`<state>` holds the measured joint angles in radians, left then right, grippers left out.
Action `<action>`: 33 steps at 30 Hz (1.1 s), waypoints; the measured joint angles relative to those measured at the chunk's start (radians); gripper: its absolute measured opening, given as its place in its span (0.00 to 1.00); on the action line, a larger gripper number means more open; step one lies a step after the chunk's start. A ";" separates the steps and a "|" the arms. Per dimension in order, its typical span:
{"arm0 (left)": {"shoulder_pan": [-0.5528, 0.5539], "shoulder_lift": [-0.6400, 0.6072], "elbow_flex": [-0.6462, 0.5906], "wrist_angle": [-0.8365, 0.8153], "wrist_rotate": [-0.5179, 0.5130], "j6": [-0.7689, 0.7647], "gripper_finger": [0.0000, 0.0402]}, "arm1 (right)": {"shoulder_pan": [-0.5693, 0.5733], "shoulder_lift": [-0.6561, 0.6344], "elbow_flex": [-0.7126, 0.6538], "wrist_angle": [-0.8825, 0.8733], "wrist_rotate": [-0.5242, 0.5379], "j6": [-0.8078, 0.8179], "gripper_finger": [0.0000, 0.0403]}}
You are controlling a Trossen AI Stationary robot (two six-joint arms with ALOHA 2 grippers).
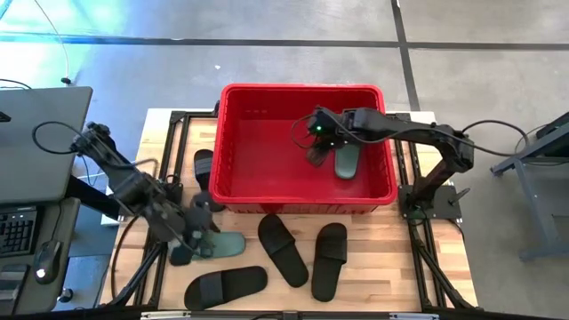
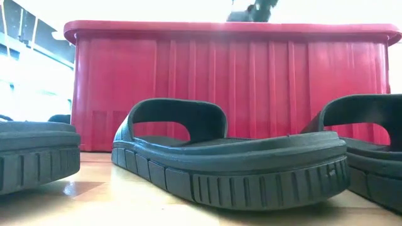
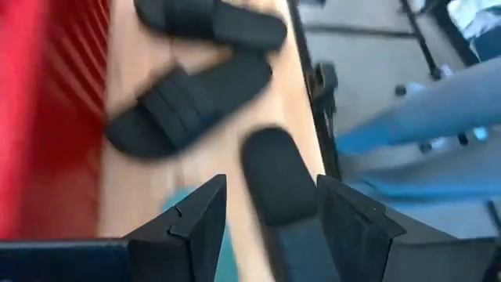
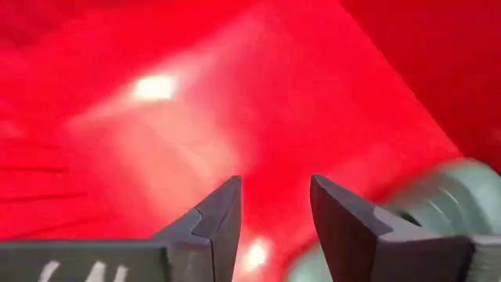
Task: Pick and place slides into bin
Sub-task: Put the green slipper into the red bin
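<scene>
Overall light: bright, even over the table (image 1: 373, 258) in the high view; soft shadows under the slides
Low view: room behind blown out white above the bin (image 2: 232, 88); nearest black slide (image 2: 229, 163) sharp, side ones cropped
Left wrist view: motion blur smears slides and floor
Right wrist view: red bin floor blurred; white glare spots; sage-green slide (image 4: 438, 211) soft

bin (image 1: 233, 133): glossy red plastic | slides (image 1: 283, 250): matt black, ribbed | table (image 1: 373, 267): pale wood
</scene>
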<state>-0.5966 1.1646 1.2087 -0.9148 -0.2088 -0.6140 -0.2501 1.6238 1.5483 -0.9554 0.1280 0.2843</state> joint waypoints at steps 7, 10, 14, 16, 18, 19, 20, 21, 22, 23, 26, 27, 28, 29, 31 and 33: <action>0.001 0.155 0.000 -0.179 0.102 -0.365 0.46 | 0.088 -0.001 0.099 0.174 -0.110 -0.083 0.38; 0.000 0.233 0.000 -0.279 0.209 -0.540 0.46 | 0.123 -0.001 0.109 0.236 -0.149 -0.077 0.38; 0.000 0.331 -0.001 -0.348 0.329 -0.674 0.46 | 0.163 0.000 0.108 0.246 -0.191 -0.107 0.37; 0.000 0.378 -0.001 -0.340 0.329 -0.726 0.46 | 0.178 0.000 0.107 0.227 -0.193 -0.133 0.37; 0.002 0.420 -0.001 -0.330 0.325 -0.783 0.46 | 0.193 0.000 0.107 0.214 -0.192 -0.152 0.38; 0.002 0.440 -0.001 -0.324 0.325 -0.807 0.46 | 0.199 0.000 0.107 0.205 -0.192 -0.160 0.38; 0.002 0.459 -0.001 -0.321 0.326 -0.829 0.46 | 0.204 0.000 0.107 0.203 -0.192 -0.165 0.38; 0.002 0.477 -0.001 -0.322 0.337 -0.854 0.46 | 0.208 0.000 0.107 0.200 -0.192 -0.176 0.37; 0.002 0.492 -0.001 -0.327 0.351 -0.883 0.46 | 0.213 0.000 0.107 0.190 -0.192 -0.187 0.37; 0.001 0.505 -0.001 -0.335 0.361 -0.918 0.46 | 0.216 0.000 0.107 0.181 -0.192 -0.199 0.37; 0.001 0.537 -0.001 -0.362 0.393 -0.982 0.46 | 0.221 0.000 0.106 0.167 -0.192 -0.224 0.36; 0.000 0.546 -0.001 -0.365 0.395 -1.001 0.46 | 0.223 0.000 0.106 0.163 -0.192 -0.224 0.36; 0.001 0.554 -0.001 -0.366 0.394 -1.016 0.46 | 0.224 0.000 0.106 0.161 -0.192 -0.221 0.36; 0.001 0.560 -0.001 -0.369 0.393 -1.028 0.46 | 0.223 0.000 0.106 0.159 -0.192 -0.216 0.36; 0.002 0.572 -0.001 -0.370 0.391 -1.049 0.46 | 0.223 0.001 0.106 0.147 -0.192 -0.215 0.36; 0.002 0.576 0.000 -0.365 0.375 -1.076 0.46 | 0.223 0.001 0.106 0.141 -0.192 -0.215 0.37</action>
<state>-0.5949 1.7407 1.2086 -1.2795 0.1660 -1.6900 -0.0270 1.6245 1.6543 -0.8142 -0.0642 0.0696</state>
